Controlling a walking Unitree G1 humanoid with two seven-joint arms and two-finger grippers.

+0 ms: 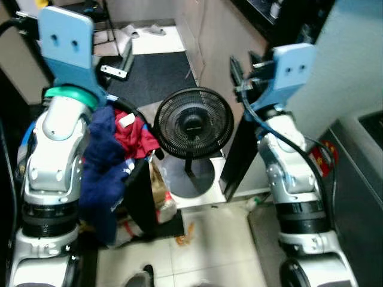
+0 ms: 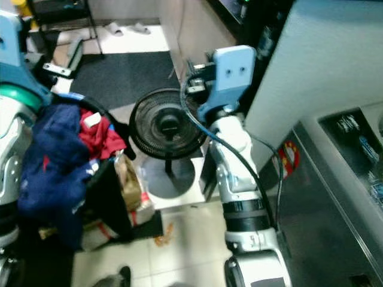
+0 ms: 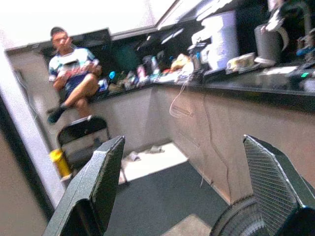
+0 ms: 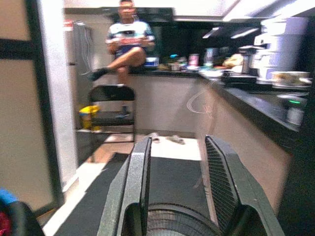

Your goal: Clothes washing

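Clothes (image 1: 111, 152) heaped in black basket (image 1: 140, 179) by left arm: soft, light, floppy; best pinched at bunched navy fold on top. Left gripper (image 3: 192, 191) raised, fingers spread wide, empty. Fan (image 1: 193, 124) centre. Right gripper (image 4: 179, 189) raised, fingers apart, empty.

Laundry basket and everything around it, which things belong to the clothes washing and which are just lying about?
For the washing: laundry basket, blue garment, red garment.

Lying about: fan, folding chair, slippers, dark mat.
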